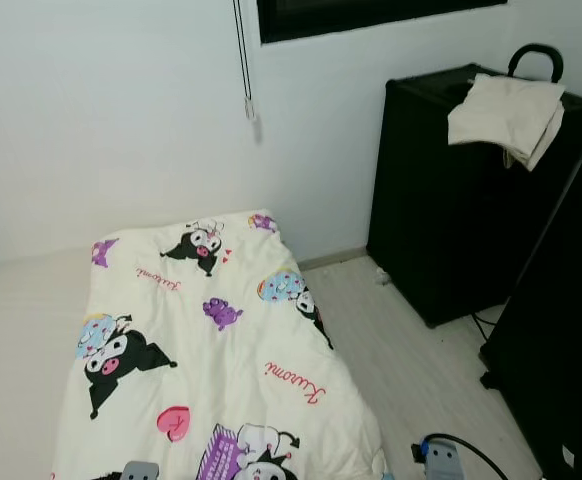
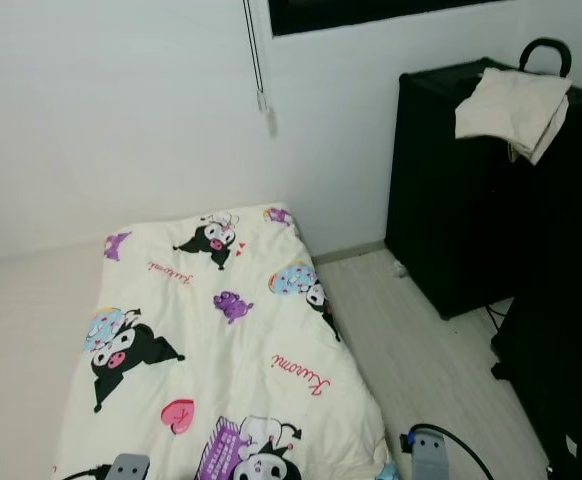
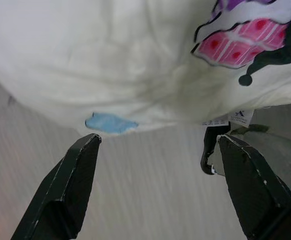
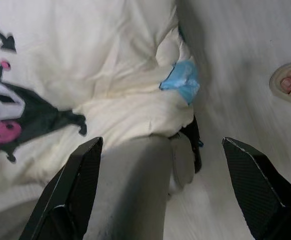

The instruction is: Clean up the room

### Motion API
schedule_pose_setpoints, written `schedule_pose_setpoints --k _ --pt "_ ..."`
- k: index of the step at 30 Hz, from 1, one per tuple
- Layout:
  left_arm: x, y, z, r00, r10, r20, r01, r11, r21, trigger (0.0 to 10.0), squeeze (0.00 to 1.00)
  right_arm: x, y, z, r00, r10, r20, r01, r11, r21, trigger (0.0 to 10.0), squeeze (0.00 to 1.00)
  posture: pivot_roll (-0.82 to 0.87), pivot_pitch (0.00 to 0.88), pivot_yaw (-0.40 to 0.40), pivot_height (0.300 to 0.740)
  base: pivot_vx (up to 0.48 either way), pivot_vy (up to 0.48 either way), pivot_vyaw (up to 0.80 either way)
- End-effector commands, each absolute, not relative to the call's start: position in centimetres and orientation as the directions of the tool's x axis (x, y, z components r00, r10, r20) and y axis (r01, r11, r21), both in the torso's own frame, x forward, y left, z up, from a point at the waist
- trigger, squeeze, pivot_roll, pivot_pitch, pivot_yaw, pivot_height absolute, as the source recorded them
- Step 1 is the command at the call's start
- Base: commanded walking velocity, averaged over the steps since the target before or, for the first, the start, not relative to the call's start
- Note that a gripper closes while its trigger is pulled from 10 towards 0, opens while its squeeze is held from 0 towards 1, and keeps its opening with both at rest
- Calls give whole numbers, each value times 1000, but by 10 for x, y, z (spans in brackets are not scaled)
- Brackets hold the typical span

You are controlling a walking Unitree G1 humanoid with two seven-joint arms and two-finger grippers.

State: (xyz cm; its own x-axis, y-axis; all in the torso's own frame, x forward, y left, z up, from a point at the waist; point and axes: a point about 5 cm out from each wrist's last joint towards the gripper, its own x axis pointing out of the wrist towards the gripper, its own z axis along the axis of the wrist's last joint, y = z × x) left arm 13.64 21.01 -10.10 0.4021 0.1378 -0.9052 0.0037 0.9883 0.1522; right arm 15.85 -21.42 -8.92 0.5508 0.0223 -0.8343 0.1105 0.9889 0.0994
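A cream comforter (image 1: 211,340) printed with black cartoon figures and pink hearts lies spread on a bed by the white wall. Its near edge, with a small blue patch (image 3: 110,123), shows in both wrist views. My left gripper (image 3: 159,141) hangs open just above that edge, over pale floor, holding nothing. My right gripper (image 4: 163,142) is also open, above the comforter's corner beside the blue patch (image 4: 182,80), with a grey part of my own body under it. A folded beige cloth (image 1: 506,115) lies on top of a black cabinet (image 1: 451,220).
The black cabinet stands at the right wall, with another dark piece (image 1: 571,330) nearer me. A strip of light wood floor (image 1: 411,350) runs between them and the comforter. A black cable (image 1: 476,450) lies near my right side. A person's foot in a sandal (image 4: 290,82) is close.
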Motion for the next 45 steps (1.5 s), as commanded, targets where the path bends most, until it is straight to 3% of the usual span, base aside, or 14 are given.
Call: schedule_pose_setpoints --k 1,26,37,45 --pt "127 215 -103 373 155 -915 -12 987 162 10000 0 158 -207 -91 543 44 -838 99 988 116 10000 0 -155 0 61 740 0 0 638" --pt "122 213 -105 357 136 -924 6 989 148 10000 0 156 -205 -92 538 78 -839 72 988 137 10000 0 -157 0 53 740 0 0 637" --pt "122 213 -105 356 135 -925 -12 990 140 10000 0 156 -201 -92 533 91 -841 52 989 140 10000 0 -156 0 55 740 0 -477 633" --pt "124 213 -104 361 123 -924 13 991 137 10000 0 156 -201 -92 531 92 -842 51 989 140 10000 0 -155 0 55 740 0 -117 634"
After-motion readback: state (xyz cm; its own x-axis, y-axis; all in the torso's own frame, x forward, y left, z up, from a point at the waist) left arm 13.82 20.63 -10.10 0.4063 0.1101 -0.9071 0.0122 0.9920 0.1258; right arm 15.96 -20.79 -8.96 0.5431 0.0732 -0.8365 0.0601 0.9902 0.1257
